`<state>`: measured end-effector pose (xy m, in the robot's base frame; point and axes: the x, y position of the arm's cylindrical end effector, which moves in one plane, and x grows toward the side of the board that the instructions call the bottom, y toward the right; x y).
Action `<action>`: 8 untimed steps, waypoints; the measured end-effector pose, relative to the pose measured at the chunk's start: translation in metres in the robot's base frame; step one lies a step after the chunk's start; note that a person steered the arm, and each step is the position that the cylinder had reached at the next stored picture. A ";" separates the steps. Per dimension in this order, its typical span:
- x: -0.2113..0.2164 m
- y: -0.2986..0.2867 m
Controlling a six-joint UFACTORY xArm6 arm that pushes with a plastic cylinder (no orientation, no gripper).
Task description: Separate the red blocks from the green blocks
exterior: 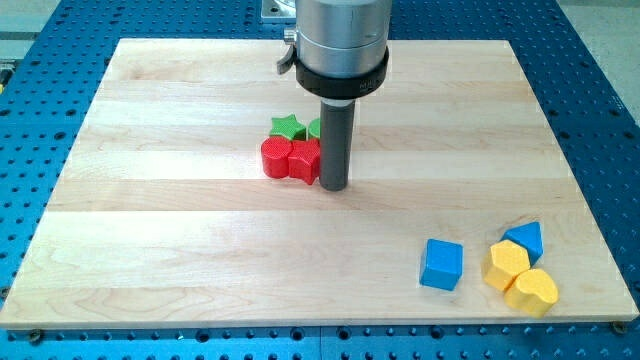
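Observation:
A red round block (274, 157) and a red star-like block (304, 160) lie side by side near the board's middle. Touching them from the view's top are a green star (287, 127) and a second green block (314, 129), partly hidden by the rod, its shape unclear. The four form one tight cluster. My tip (334, 187) rests on the board right against the red star-like block's right side, at the cluster's right edge.
A blue cube (442, 265) lies at the view's bottom right. Next to it are a blue triangular block (526, 240), a yellow hexagon-like block (508, 262) and a yellow heart-like block (533, 291), close to the wooden board's (150, 250) bottom right edge.

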<state>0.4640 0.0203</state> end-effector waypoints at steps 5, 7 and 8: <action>-0.035 -0.009; -0.046 -0.047; -0.059 -0.061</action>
<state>0.4053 -0.0407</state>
